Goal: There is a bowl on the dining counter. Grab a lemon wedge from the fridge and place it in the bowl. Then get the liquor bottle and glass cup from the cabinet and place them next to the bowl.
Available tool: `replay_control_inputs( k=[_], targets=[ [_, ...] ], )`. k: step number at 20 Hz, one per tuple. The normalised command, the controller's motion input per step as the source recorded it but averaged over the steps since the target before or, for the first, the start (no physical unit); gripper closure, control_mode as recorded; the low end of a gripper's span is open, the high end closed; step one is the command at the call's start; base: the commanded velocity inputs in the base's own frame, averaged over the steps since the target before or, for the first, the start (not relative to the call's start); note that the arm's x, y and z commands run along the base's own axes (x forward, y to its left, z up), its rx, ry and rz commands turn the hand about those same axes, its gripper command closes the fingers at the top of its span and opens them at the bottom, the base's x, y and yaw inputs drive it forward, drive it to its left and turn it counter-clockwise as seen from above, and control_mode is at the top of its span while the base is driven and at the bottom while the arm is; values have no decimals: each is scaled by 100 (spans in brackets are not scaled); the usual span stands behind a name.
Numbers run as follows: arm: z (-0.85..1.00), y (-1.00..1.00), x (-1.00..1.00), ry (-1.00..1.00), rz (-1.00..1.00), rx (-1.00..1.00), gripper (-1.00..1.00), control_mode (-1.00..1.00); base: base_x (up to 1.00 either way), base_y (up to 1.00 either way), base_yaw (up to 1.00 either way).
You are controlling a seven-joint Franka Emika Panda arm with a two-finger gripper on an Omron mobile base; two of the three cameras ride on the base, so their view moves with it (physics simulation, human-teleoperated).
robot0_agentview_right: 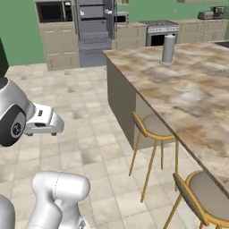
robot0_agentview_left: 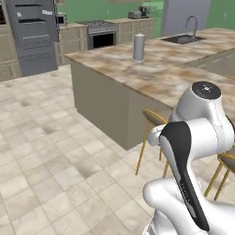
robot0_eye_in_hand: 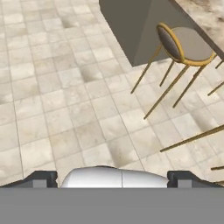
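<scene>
Spread wide and holding nothing, gripper (robot0_eye_in_hand: 112,180) aimed down at bare floor tiles beside a stool (robot0_eye_in_hand: 183,46); far ahead across the kitchen, past the corner of the dining counter (robot0_agentview_right: 179,89), the grey fridge (robot0_agentview_right: 93,31), doors upright. No bowl seen; a long drive first, by the look of it.

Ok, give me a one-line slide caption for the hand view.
Open hand aimed down at tiled floor, a yellow-framed stool beside the dining counter.
</scene>
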Motion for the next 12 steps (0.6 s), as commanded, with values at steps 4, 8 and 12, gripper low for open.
replay_control_inputs(
  k=[4,8,12],
  targets=[
    [0,0,0,0,0,0,-100,100,100,51,0],
    [0,0,0,0,0,0,-100,100,100,49,0],
    [0,0,0,0,0,0,-100,100,100,50,0]
  ],
)
